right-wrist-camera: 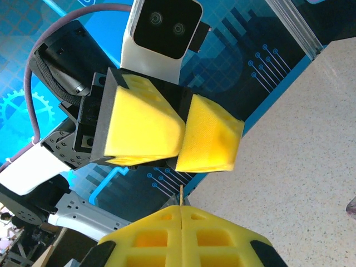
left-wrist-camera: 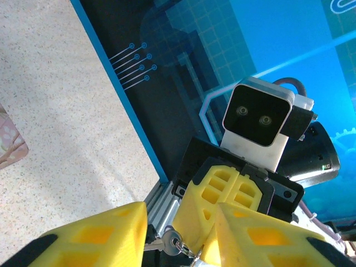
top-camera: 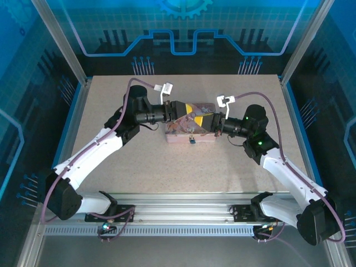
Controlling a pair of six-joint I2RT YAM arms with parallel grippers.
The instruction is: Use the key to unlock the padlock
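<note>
The padlock (top-camera: 192, 140) is a tiny dark lock with a bluish glint, hanging at the front of the pink tin (top-camera: 177, 133). Above the tin my two grippers meet tip to tip. My right gripper (right-wrist-camera: 182, 208) is shut, and a thin metal edge of the key (right-wrist-camera: 181, 194) sticks out of its seam. In the left wrist view a silver key (left-wrist-camera: 166, 242) on a small ring hangs between the spread fingers of my left gripper (left-wrist-camera: 181, 214), its blade touching the left finger. The right gripper's fingers (left-wrist-camera: 222, 189) stand just behind it.
The tin's corner (left-wrist-camera: 8, 150) sits at the left edge of the left wrist view. Speckled tabletop (top-camera: 139, 161) lies all round the tin. A blue rim and aluminium posts (top-camera: 78, 89) bound the table, with blue panels behind.
</note>
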